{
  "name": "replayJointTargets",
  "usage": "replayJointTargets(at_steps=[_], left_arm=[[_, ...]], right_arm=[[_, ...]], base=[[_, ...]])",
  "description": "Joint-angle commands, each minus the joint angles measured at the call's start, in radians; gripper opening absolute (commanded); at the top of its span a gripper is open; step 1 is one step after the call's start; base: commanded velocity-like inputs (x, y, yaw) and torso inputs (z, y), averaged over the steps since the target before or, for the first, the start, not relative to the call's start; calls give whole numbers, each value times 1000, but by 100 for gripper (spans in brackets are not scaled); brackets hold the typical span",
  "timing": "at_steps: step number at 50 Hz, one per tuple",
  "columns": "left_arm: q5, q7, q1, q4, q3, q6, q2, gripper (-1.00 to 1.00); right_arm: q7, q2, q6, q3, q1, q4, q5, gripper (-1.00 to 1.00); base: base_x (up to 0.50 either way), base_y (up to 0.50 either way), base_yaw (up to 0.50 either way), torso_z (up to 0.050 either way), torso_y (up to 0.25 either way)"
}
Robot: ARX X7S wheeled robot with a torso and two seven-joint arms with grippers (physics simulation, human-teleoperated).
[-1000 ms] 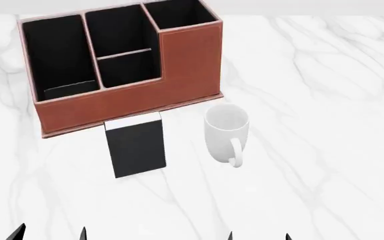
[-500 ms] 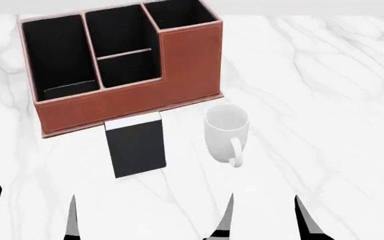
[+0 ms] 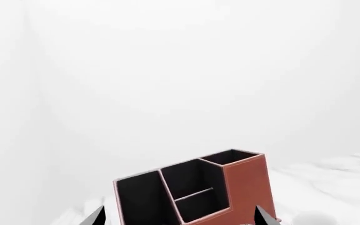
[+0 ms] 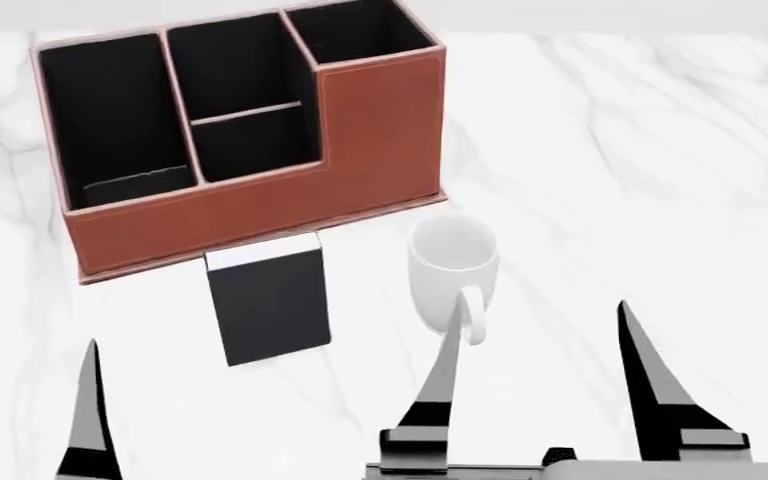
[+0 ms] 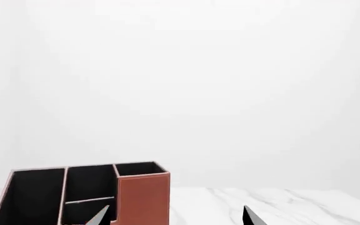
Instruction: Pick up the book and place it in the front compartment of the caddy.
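Note:
The black book [image 4: 271, 305] stands upright on the marble table with its white page edge on top, in front of the caddy [image 4: 251, 215]. The reddish-brown caddy also shows in the left wrist view [image 3: 249, 187] and the right wrist view [image 5: 142, 197]. My left gripper [image 4: 8, 345] is open and empty, near and to the left of the book; only one of its fingers [image 4: 88, 400] shows in the head view. My right gripper [image 4: 540, 303] is open and empty, near and to the right of the book, beside the mug. Both wrist views show spread fingertips, and the book is out of view there.
A white mug [image 4: 454, 262] stands upright right of the book, its handle touching or just behind my right gripper's inner finger [image 4: 440, 375] in the head view. Marble tabletop [image 4: 678, 170] stretches right of the caddy. A white wall stands behind.
Both grippers have come forward into the head view, fingers reaching further up the picture. The right gripper's body now shows at the bottom edge. Book, mug and caddy have not moved.

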Motion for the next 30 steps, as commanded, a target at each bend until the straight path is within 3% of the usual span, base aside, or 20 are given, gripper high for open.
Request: replayJointTargets(at_steps=[1, 30], left_arm=[[-1, 22, -15, 55, -5, -62, 14, 100], [-4, -7, -21, 78, 28, -83, -13, 100]], right_arm=[[-5, -5, 45, 22, 13, -79, 10, 100], [40, 27, 66, 27, 22, -107, 62, 100]], base=[[500, 0, 0, 0, 0], [500, 0, 0, 0, 1]])
